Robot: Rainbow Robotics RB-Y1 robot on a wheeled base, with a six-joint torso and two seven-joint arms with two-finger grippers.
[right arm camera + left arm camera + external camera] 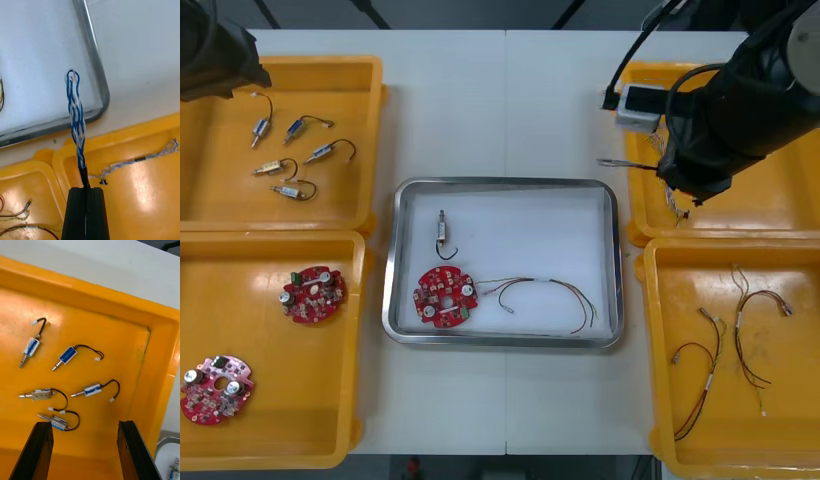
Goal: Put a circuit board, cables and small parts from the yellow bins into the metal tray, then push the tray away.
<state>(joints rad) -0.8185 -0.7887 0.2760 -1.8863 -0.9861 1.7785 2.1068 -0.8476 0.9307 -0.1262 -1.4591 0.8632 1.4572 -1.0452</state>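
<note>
Gripping twisted blue and white cable (76, 112) by one end: right gripper (85, 187), fingers clamped tight, above right yellow bin (780, 195) beside metal tray (500, 184) corner. Left gripper (84, 423): fingers spread, empty, over left bin (220, 200) holding small metal parts (290, 160). Tray contents: circuit board (446, 296), single metal part (442, 228), red and yellow cable (545, 292).

The metal tray (500, 184) is bare in its upper right; a small metal part (442, 230) lies in its upper left, and a circuit board and red and yellow cable (552, 282) crowd its lower half. Upper centre, the desk (500, 100) lies open.
</note>
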